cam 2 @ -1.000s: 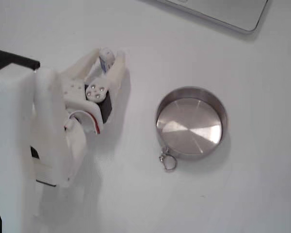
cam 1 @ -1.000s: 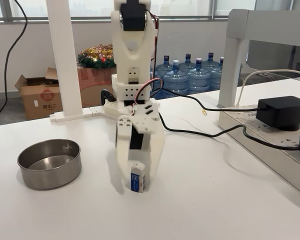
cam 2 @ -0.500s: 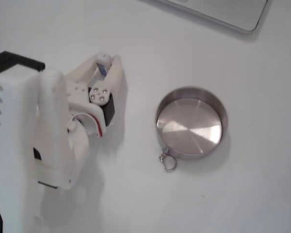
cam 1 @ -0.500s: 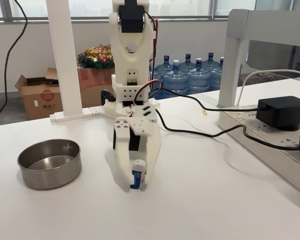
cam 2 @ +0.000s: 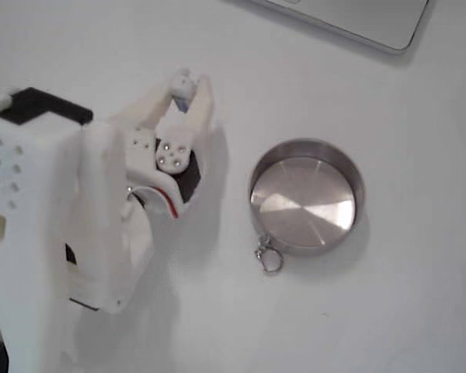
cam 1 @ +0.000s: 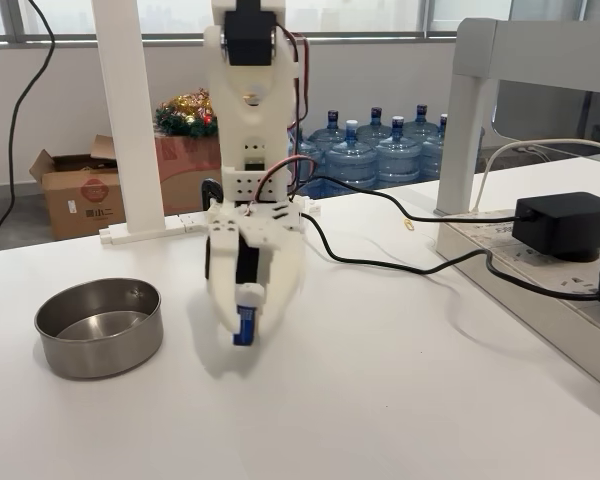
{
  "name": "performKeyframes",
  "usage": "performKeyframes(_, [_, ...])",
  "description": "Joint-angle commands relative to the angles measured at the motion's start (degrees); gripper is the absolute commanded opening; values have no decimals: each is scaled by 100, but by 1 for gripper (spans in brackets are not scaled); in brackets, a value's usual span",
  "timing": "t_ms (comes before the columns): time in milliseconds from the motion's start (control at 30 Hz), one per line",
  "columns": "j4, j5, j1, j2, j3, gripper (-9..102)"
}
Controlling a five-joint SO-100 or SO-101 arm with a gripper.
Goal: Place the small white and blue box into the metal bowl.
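White table [cam 1: 400, 400]; tool [cam 1: 242, 330] pinches small box [cam 1: 243, 322]; metal bowl [cam 1: 98, 327] apart.

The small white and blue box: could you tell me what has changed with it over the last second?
The gripper closed on the small white and blue box, lifted it off the table and swung it toward the metal bowl. The bowl stayed put and empty.

Between our end effector [cam 1: 242, 325] and the metal bowl [cam 1: 98, 327] we see just bare white tabletop [cam 1: 380, 400], so that lane's wide open. Off to the right in the front-facing fixed view, a black cable [cam 1: 400, 266], a power adapter [cam 1: 565, 225] and a white frame [cam 1: 475, 110] crowd things.
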Motion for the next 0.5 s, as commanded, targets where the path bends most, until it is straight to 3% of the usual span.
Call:
performKeyframes(0, [-264,35,202,378,272,-3])
performKeyframes(467, [-264,35,1169,1591,1266,-3])
